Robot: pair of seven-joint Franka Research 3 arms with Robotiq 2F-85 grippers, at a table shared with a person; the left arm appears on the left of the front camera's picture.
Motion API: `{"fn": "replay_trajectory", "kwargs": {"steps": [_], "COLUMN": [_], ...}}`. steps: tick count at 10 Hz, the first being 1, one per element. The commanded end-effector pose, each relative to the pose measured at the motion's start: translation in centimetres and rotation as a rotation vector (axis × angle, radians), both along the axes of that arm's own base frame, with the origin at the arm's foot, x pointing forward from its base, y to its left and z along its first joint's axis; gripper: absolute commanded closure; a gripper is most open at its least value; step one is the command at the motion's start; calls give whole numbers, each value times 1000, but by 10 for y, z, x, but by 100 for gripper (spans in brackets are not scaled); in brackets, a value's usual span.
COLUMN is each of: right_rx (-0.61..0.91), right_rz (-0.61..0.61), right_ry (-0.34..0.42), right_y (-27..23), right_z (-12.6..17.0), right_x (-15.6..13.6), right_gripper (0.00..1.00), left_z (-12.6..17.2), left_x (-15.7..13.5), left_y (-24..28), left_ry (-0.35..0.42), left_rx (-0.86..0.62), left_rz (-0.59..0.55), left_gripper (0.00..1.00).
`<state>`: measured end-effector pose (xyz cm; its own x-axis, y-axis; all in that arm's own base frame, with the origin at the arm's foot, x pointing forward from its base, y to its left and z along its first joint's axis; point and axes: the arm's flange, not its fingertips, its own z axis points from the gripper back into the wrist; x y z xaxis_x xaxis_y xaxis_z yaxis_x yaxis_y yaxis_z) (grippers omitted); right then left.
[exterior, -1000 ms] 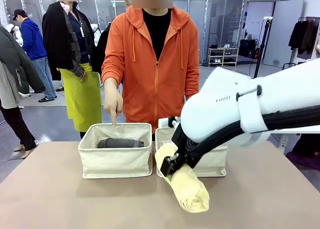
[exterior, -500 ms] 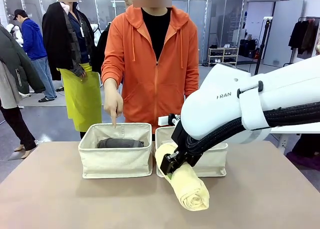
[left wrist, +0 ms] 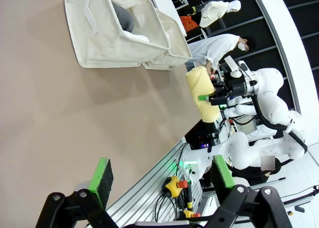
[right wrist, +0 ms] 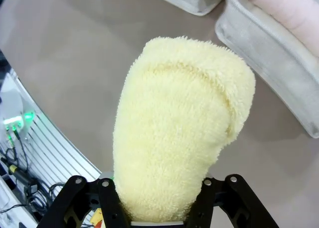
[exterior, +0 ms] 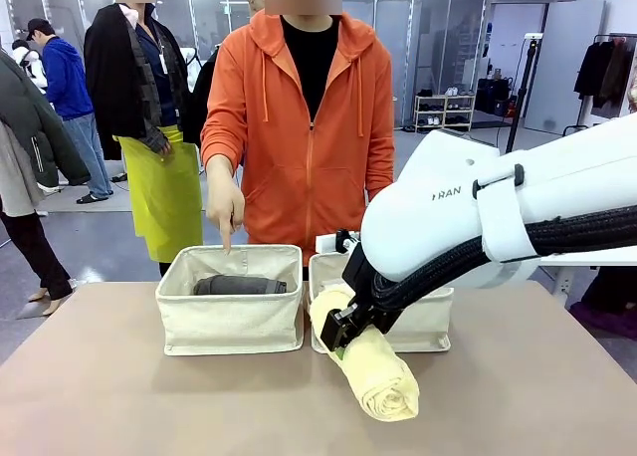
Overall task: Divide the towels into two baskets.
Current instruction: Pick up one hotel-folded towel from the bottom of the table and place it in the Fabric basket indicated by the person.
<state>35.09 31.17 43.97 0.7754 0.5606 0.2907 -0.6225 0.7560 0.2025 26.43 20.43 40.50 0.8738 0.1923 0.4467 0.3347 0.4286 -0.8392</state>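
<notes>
Above the table (exterior: 119, 396), right hand (exterior: 343, 339) clamps yellow towel (exterior: 378, 376).

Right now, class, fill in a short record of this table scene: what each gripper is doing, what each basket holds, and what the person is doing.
right gripper: shut on the rolled pale yellow terry towel, held above the table in front of the right basket
left gripper: open, holding nothing
left cream canvas basket: holds a rolled dark grey towel
right cream canvas basket: holds a pale pink towel
person's hand: index finger pointing down into the left basket
</notes>
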Motion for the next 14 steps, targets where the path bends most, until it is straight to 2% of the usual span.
{"fn": "replay_trajectory", "kwargs": {"steps": [1, 3, 5, 6, 7, 8, 9, 10, 12, 14], "right_rx": [-55, -161, -324, -337, -383, -363, -378, -314, -337, -325], "right_rz": [197, 529, 675, 775, 829, 882, 907, 942, 1021, 1050], "right_ry": [-55, -91, -204, -250, -313, -364, -394, -392, -393, -381], "right_y": [45, 95, 147, 171, 194, 211, 223, 228, 232, 236], "right_z": [33, 61, 73, 76, 79, 79, 76, 71, 57, 47], "right_x": [15, 30, 59, 72, 86, 106, 127, 145, 177, 203], "right_gripper": [68, 68, 68, 68, 68, 68, 68, 68, 68, 68], "left_z": [1, 1, 1, 1, 1, 1, 1, 1, 1, 1], "left_x": [-2, -2, -2, -2, -2, -2, -2, -2, -2, -2], "left_y": [2, 2, 2, 2, 2, 2, 2, 2, 2, 2], "left_ry": [-19, -19, -19, -19, -19, -19, -19, -19, -19, -19], "left_rx": [-19, -19, -19, -19, -19, -19, -19, -19, -19, -19], "left_rz": [-3, -3, -3, -3, -3, -3, -3, -3, -3, -3], "left_gripper": [0, 0, 0, 0, 0, 0, 0, 0, 0, 0]}}
